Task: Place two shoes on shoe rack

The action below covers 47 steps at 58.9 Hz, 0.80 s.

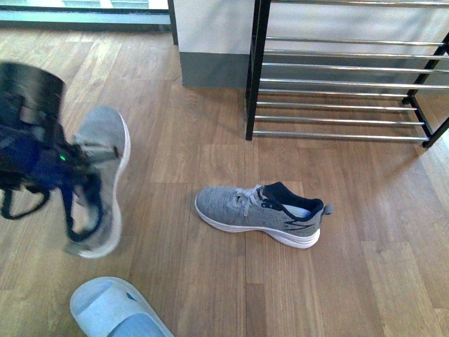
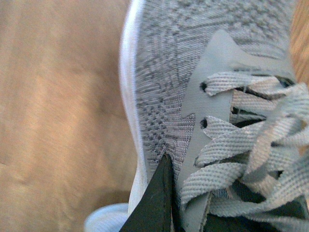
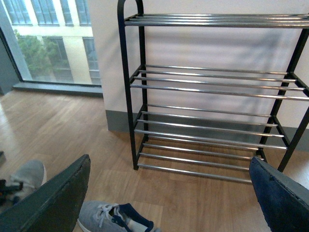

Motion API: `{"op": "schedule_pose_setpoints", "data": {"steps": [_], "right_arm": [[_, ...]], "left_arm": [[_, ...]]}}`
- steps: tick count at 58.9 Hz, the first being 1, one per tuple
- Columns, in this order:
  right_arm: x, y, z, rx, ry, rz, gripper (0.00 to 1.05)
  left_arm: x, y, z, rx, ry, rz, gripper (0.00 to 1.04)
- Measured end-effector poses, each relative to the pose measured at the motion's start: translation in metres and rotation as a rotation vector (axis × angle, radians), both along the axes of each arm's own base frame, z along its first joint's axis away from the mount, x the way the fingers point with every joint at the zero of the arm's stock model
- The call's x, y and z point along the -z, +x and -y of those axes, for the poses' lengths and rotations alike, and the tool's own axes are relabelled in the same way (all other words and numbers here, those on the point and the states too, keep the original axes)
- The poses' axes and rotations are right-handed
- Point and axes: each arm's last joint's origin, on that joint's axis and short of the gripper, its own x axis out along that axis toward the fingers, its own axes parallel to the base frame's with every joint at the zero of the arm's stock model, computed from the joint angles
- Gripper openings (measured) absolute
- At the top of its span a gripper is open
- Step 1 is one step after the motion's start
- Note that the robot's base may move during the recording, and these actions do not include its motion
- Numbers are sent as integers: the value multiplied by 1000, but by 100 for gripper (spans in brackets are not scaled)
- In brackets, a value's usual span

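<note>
Right claw (image 3: 169,162), dark matte fingers (image 3: 53,203)

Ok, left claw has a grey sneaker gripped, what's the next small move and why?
Probably swing the left claw rightward and forward toward the shoe rack. Its held sneaker is far left of the rack, whose visible shelves are bare, and the other sneaker lies on the floor between them, so carry it high.

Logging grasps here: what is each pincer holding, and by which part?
The left pincer holds a grey sneaker, gripped at its upper beside the laces, toward the heel end. The right pincer is open and empty.
</note>
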Motion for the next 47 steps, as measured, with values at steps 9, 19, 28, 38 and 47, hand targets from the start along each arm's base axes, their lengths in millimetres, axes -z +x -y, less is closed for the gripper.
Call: {"op": "schedule_pose_setpoints", "data": {"steps": [9, 19, 28, 38, 47], "right_arm": [[0, 0, 0, 0, 0, 0, 95], [0, 0, 0, 0, 0, 0, 95], [0, 0, 0, 0, 0, 0, 95], [0, 0, 0, 0, 0, 0, 95], [0, 0, 0, 0, 0, 0, 95]], "left_arm": [[-73, -32, -26, -17, 191, 246, 2], [-133, -85, -46, -58, 392, 459, 2], [-180, -152, -37, -24, 507, 605, 2], [-214, -212, -18, 15, 579, 692, 2], [-227, -227, -17, 18, 584, 766, 2]]}}
